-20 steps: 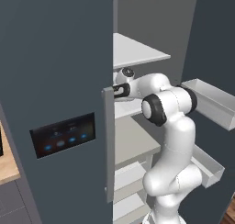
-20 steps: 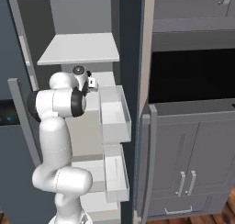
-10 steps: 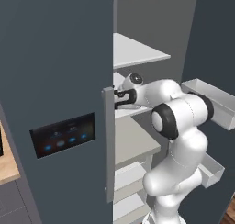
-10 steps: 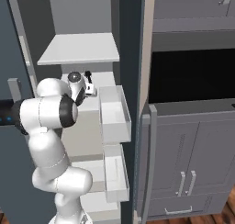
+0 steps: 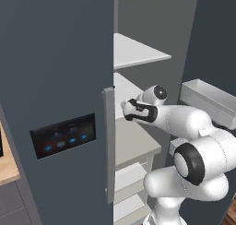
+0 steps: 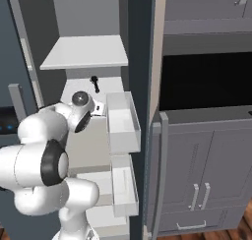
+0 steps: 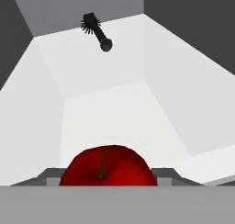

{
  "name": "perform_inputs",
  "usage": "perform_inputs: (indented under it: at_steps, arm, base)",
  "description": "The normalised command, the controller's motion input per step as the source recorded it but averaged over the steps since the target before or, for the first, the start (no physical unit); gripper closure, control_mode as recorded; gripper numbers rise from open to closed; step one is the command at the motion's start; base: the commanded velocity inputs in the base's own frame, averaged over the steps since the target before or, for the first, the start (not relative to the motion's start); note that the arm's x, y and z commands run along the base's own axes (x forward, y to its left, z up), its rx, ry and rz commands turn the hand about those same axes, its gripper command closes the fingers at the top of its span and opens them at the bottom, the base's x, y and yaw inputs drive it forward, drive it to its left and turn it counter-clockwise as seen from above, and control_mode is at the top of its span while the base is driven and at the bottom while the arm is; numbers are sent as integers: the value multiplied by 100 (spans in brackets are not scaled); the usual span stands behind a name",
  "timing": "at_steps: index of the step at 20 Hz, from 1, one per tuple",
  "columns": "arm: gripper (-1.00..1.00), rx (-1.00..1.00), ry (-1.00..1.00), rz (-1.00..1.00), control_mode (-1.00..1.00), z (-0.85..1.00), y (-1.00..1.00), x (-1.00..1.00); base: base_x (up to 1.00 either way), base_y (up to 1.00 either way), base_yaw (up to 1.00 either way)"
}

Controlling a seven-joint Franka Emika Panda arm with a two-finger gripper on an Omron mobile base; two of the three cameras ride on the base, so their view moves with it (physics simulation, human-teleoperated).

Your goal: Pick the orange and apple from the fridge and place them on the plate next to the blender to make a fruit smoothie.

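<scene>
1. Left base view: the fridge (image 5: 60,81) stands with one door open so the arm can reach in. The claw (image 5: 130,109) sits just above the middle shelf (image 5: 136,143). One touch panel (image 5: 63,135) on the closed door.
2. Right base view: one black brush (image 6: 94,83) lies on the shelf behind the claw (image 6: 100,109); two door bins (image 6: 120,122) hang beside it.
3. Hand view: the claw is closed on one apple (image 7: 108,169), held between its fingers, evidently for carrying out. One brush at the shelf's back.
</scene>
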Motion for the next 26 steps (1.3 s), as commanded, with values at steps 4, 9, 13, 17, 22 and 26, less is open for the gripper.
perform_inputs:
  at_steps: [4,9,13,17,22,26]
  arm:
    - [100,0,11,-10,-100,81,-13,-75]
    - [100,0,15,-10,-100,65,-3,-75]
    - [100,0,9,-7,-100,21,-11,-81]
    - [100,0,0,-1,-100,-3,-20,-100]
    - [100,0,0,0,-100,-1,-20,-100]
    - [100,0,1,-3,-100,0,-1,-100]
  base:
    - [0,0,0]
    - [0,0,0]
    - [0,0,0]
    - [0,0,0]
    - [0,0,0]
    - [0,0,0]
